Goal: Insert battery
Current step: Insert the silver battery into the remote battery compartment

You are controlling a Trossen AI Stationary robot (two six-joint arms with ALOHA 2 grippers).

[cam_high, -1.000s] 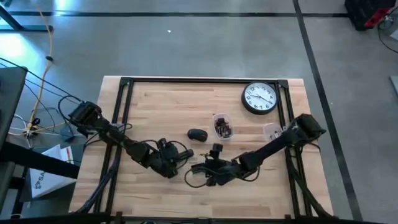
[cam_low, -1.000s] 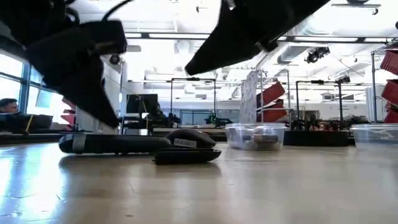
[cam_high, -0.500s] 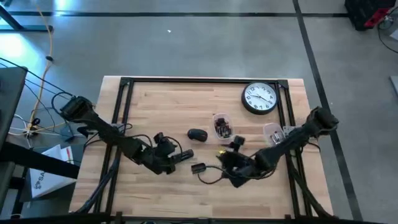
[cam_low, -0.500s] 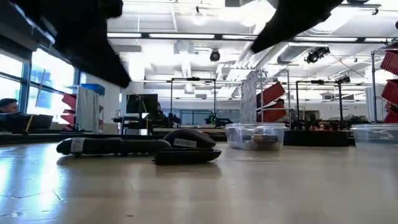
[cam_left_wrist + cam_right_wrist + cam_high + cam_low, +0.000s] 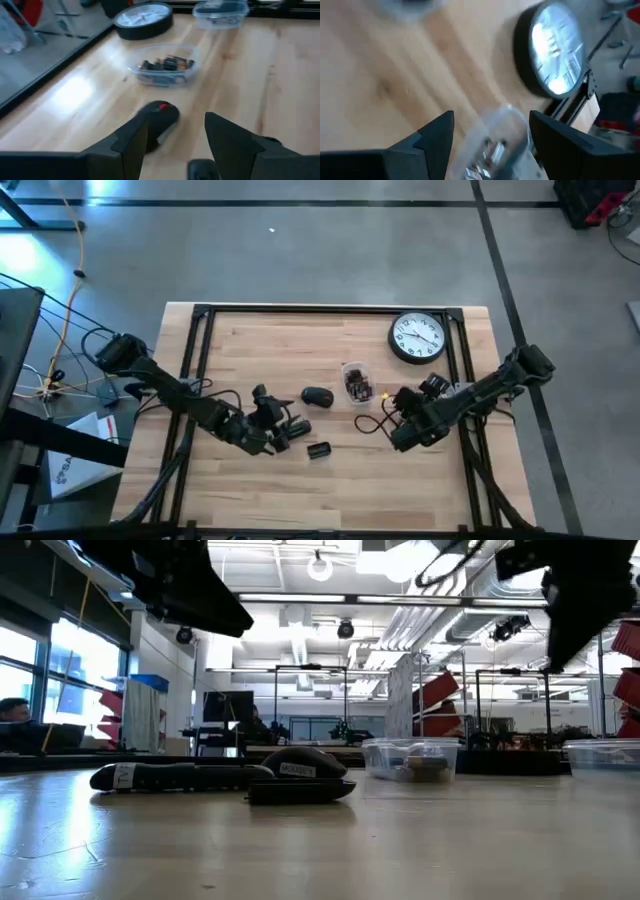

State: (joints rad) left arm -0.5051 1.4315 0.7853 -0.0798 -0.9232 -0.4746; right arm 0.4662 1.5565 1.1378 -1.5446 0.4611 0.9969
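While the left gripper [image 5: 283, 427] hangs low over the wooden table [image 5: 250, 345] left of centre, its two dark fingers [image 5: 235, 145] stand apart with nothing between them, as the left wrist view shows. Just beyond them lies the black computer mouse [image 5: 318, 396], a red wheel on its back, near the table's middle. A small black cover piece [image 5: 319, 450] lies on the wood just right of the left gripper, nearer than the mouse. Right of the mouse sits a clear tub of batteries [image 5: 357, 383], and farther right, at the far side, a round wall clock [image 5: 417, 338] lies flat. The right gripper [image 5: 403, 402] hovers right of the tub, its fingers [image 5: 432, 132] spread wide and holding nothing; a second clear container [image 5: 437, 391] shows between them
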